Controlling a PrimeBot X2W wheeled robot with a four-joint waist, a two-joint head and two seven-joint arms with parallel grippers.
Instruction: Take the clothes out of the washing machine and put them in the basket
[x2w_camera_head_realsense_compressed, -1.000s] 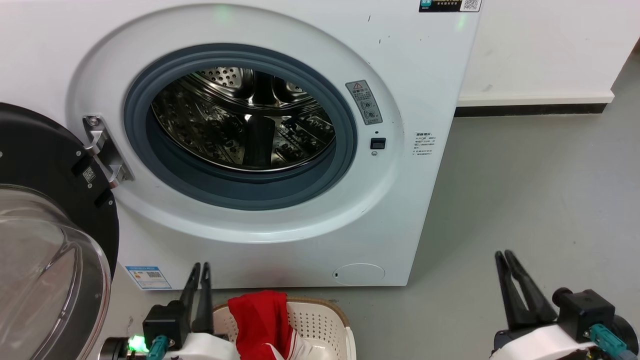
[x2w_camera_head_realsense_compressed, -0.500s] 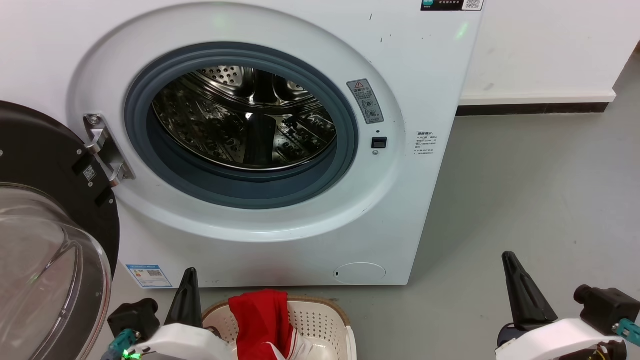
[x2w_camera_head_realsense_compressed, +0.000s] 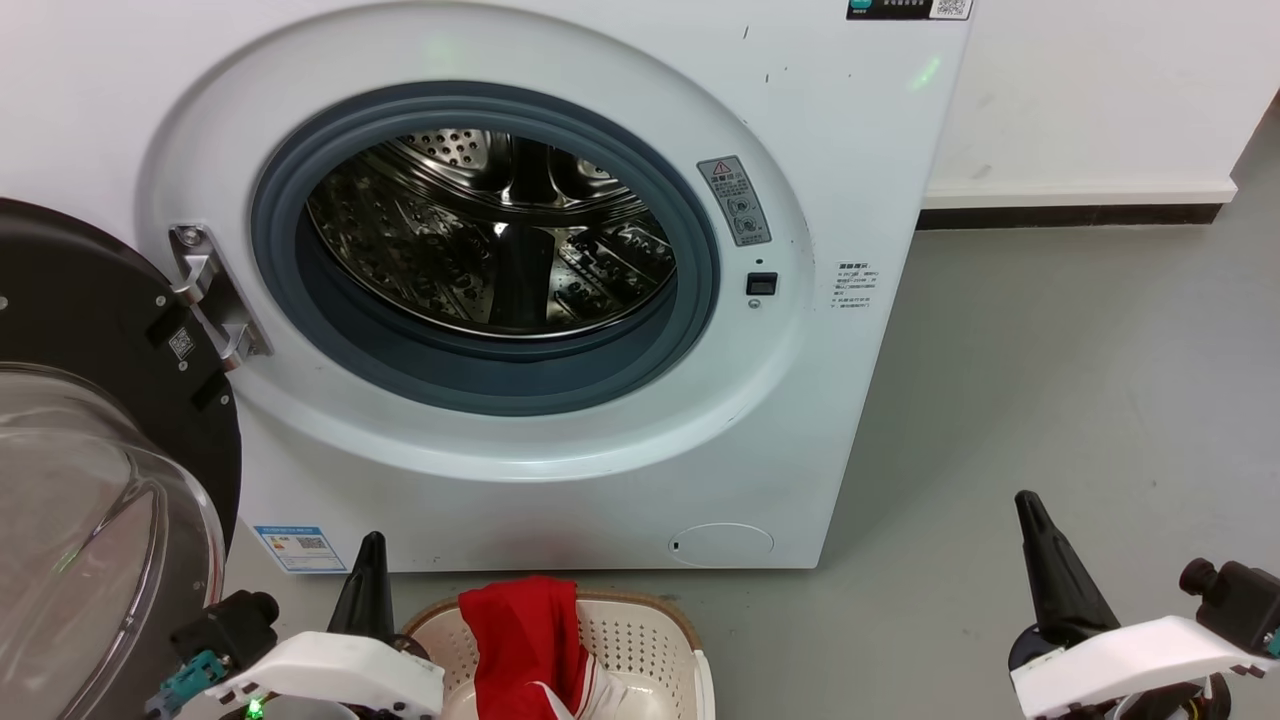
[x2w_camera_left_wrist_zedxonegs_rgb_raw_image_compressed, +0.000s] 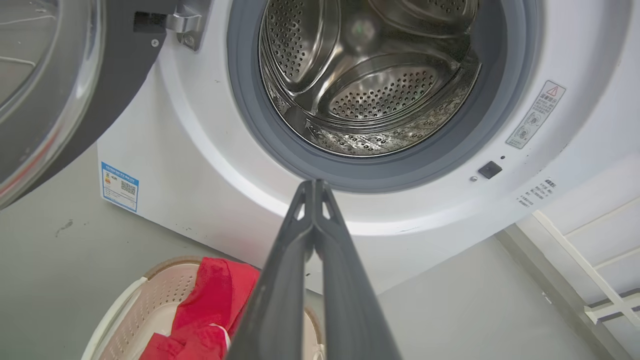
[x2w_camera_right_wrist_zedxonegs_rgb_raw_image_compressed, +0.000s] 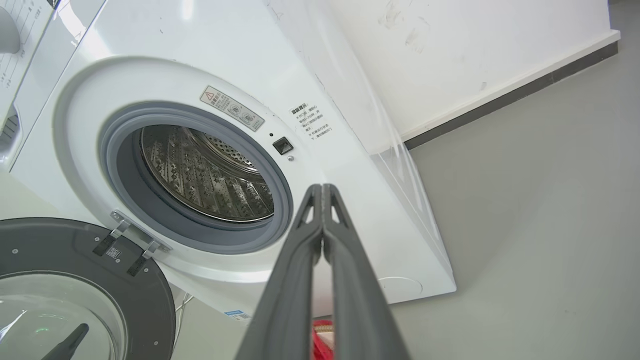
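Grey floor (x2w_camera_head_realsense_compressed: 1050, 400); clothes (x2w_camera_head_realsense_compressed: 520, 640) seemingly in basket (x2w_camera_head_realsense_compressed: 650, 625)

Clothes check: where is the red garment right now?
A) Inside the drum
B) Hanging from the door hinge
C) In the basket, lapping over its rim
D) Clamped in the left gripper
C: the clothes sit in the basket in front of the washing machine, with red fabric rising over the basket's far rim in both the head view and the left wrist view.

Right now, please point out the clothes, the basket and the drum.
clothes (x2w_camera_head_realsense_compressed: 520, 640), head view, middle of the red fabric.
basket (x2w_camera_head_realsense_compressed: 640, 632), head view, perforated inner wall.
drum (x2w_camera_left_wrist_zedxonegs_rgb_raw_image_compressed: 380, 92), left wrist view, perforated steel.
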